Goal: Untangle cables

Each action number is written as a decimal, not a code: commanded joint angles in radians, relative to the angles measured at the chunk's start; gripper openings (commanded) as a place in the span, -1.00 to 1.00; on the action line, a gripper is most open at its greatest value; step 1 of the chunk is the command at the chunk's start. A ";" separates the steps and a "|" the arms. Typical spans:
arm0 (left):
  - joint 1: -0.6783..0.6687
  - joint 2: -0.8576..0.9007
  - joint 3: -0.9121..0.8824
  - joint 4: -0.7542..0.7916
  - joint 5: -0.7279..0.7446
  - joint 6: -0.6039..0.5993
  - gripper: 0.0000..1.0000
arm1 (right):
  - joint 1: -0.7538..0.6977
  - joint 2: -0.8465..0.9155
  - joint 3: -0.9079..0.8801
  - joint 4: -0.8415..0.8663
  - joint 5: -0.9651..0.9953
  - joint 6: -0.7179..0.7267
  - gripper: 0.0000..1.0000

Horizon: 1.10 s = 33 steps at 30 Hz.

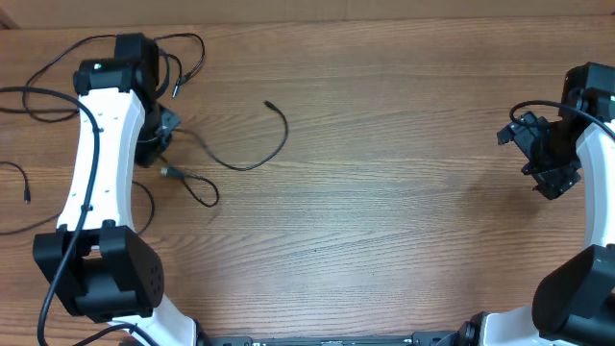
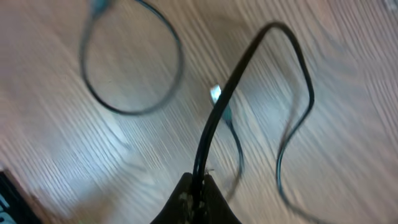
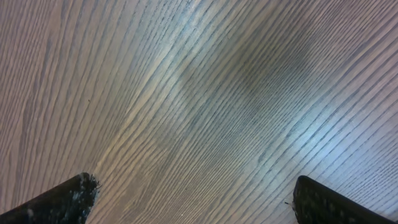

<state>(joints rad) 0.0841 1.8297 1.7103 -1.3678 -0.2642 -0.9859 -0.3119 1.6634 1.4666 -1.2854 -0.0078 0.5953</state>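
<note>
Blurred cables (image 2: 214,124), loops cut off at edges — left hand (image 2: 198,193) mostly cropped

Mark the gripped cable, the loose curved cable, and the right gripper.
gripped cable (image 2: 224,102), left wrist view, mid-span
loose curved cable (image 1: 284,139), overhead view, outer bend
right gripper (image 3: 193,190), right wrist view, between fingertips

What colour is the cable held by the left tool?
The cable is black; the left wrist view shows it best.
</note>
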 commanded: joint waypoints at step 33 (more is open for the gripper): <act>-0.247 0.287 0.024 0.285 -0.121 0.410 -0.92 | 0.002 0.003 0.027 0.002 0.007 0.003 1.00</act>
<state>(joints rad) -0.1352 2.0907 1.7325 -1.1069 -0.4782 -0.7246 -0.3119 1.6634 1.4662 -1.2858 -0.0082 0.5949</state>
